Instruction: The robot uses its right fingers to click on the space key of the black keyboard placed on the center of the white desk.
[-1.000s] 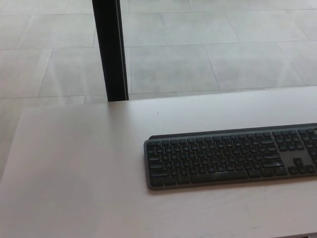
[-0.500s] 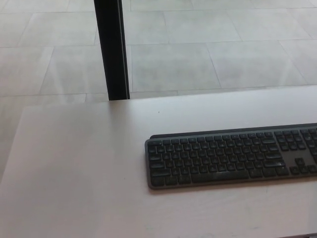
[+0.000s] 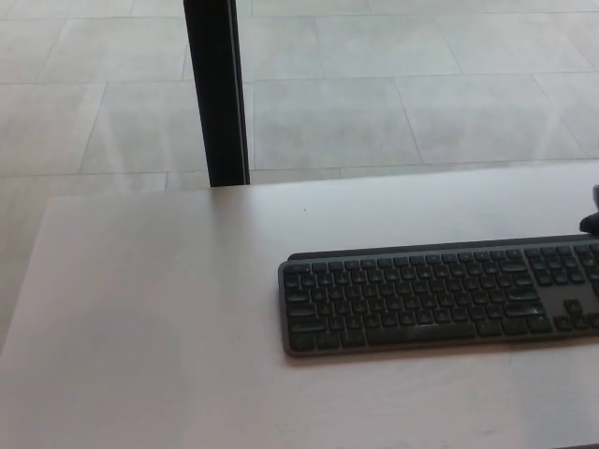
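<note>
Showing a sliver of the right hand (image 3: 591,211), just now entering at the picture's right edge, where half a second ago nothing of the robot was showing. Also drifting slightly rightward and up as a whole view, so reading as camera motion, not as motion of the things. Cropping the hand too tightly for telling whether open or closed; left hand not appearing at all.

Lying directly below and stretching away to the left of that hand: the keyboard (image 3: 440,297), flat on the desk (image 3: 140,327), its right end running out of frame beneath the hand. Sitting in the nearest key row, well to the hand's left and nearer the robot: the space key (image 3: 419,330), not yet being touched.

Judging from this: only beginning the approach, with a reach leftward and toward the robot, then a downward press, probably remaining.

Standing far off to the hand's left, beyond the desk's far edge: a black post (image 3: 217,94) on the tiled floor (image 3: 393,112).

Containing nothing of note: no containers showing anywhere.
</note>
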You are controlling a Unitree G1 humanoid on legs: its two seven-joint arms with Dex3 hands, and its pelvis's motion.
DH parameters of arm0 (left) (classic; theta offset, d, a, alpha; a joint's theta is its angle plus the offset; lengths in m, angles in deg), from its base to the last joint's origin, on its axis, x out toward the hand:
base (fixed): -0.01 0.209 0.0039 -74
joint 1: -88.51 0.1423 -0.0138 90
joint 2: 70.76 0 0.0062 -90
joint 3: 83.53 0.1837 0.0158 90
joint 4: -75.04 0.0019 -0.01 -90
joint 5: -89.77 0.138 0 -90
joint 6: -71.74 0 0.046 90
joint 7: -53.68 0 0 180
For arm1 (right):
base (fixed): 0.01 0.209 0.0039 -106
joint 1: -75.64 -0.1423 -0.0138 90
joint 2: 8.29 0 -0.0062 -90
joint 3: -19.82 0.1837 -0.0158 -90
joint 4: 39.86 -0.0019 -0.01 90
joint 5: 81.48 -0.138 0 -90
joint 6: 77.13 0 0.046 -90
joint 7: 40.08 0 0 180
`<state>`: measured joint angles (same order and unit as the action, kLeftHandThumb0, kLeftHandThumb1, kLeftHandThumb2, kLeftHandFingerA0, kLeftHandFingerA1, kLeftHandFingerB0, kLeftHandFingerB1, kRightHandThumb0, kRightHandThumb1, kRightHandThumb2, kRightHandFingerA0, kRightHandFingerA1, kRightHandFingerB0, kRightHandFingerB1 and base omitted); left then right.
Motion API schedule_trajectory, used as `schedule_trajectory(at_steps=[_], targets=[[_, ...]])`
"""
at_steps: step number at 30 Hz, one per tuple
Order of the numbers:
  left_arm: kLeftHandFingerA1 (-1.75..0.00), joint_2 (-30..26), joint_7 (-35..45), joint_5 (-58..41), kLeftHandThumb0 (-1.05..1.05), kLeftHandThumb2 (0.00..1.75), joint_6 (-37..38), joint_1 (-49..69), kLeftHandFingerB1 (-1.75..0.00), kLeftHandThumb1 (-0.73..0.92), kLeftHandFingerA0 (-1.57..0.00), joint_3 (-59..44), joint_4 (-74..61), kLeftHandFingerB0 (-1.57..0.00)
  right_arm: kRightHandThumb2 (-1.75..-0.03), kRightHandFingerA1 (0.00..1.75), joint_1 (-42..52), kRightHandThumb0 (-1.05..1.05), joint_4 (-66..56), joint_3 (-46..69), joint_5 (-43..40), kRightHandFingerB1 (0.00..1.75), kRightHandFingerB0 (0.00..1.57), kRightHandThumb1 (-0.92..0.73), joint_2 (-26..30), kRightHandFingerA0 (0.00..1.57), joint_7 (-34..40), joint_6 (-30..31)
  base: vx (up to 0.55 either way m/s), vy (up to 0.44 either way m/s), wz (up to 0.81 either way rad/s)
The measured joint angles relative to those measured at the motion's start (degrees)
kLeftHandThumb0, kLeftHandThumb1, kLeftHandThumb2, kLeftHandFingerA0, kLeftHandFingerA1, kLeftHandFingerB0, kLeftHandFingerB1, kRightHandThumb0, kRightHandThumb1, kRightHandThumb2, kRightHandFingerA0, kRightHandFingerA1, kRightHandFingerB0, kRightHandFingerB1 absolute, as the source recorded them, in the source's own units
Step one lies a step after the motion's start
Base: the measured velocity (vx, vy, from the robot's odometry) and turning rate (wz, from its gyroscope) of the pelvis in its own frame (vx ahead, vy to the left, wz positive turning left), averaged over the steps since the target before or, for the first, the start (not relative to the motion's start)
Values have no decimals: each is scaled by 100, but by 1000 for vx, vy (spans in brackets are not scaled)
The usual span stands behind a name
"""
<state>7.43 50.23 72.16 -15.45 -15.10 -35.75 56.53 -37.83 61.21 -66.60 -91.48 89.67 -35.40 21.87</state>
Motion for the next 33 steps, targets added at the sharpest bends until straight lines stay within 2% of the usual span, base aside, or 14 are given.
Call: schedule_trajectory(at_steps=[2, 4, 6, 9, 12, 13, 14, 15, 19, 22, 29, 33], targets=[[-67, 0, 0, -7, -61, 64, 0, 0, -55, 81, -75, 3, 0, -60, -58, 126, -1, -32, 12, -234, 160, 42, 60, -60, 9, 91, -20, -52, 0, 0, 0], [-65, 0, 0, -8, -62, 64, 0, 0, -55, 80, -74, 17, 0, -59, -57, 122, -1, -33, 13, -503, 345, 42, 61, -60, 22, 92, -48, -111, 0, 0, 0], [-63, 0, 0, -9, -61, 64, 0, 0, -53, 81, -74, 26, 0, -57, -59, 130, -1, -32, 12, -746, 520, 42, 62, -60, 51, 90, -77, -163, 0, 0, 0], [-66, 0, 0, -13, -62, 64, 0, 0, -54, 81, -76, 37, 1, -58, -58, 128, -1, -28, 13, -1083, 770, 43, 63, -58, 91, 93, -105, -244, 0, 0, 0], [-69, 0, 0, -19, -61, 64, 0, 0, -55, 81, -77, 49, 1, -59, -58, 124, -1, -28, 22, -1371, 986, 43, 64, -57, 114, 93, -118, -327, 0, 0, 0], [-65, 0, 0, -24, -61, 64, 0, 0, -54, 81, -73, 52, 1, -58, -58, 119, -1, -34, 43, -1491, 1085, 42, 63, -57, 120, 93, -119, -374, 0, 0, 0], [-65, 0, 0, -30, -61, 64, 0, 0, -55, 80, -76, 53, 1, -61, -86, 108, -2, -36, 79, -1579, 1160, 58, 54, -45, 127, 97, -119, -415, 0, 0, 0], [-65, 0, 0, -37, -61, 64, 0, -1, -55, 81, -76, 52, 1, -62, -58, 120, -2, -35, 124, -1679, 1237, 41, 64, -58, 140, 94, -117, -457, 0, 0, 0], [-66, 0, 1, -57, -62, 64, 0, -2, -55, 81, -76, 57, 1, -60, -60, 142, -9, -40, 282, -2045, 1555, 43, 67, -59, 202, 84, -113, -568, 0, 0, 0], [-68, 0, 1, -61, -63, 64, 0, -2, -55, 80, -77, 69, 1, -60, -58, 140, -29, -39, 357, -2229, 1724, 44, 67, -61, 244, 89, -100, -608, 0, 0, 0], [-66, 2, 0, -63, -63, 64, 0, -8, -55, 80, -75, 105, 1, -60, -63, 157, -197, -34, 537, -2852, 2301, 46, 67, -61, 371, 78, -5, -687, 0, 0, 0], [-65, 2, 1, -64, -62, 64, 0, -9, -55, 79, -79, 106, 1, -61, -65, 154, -272, -33, 598, -3191, 2606, 47, 69, -58, 411, 81, 48, -713, 0, 0, 0]])
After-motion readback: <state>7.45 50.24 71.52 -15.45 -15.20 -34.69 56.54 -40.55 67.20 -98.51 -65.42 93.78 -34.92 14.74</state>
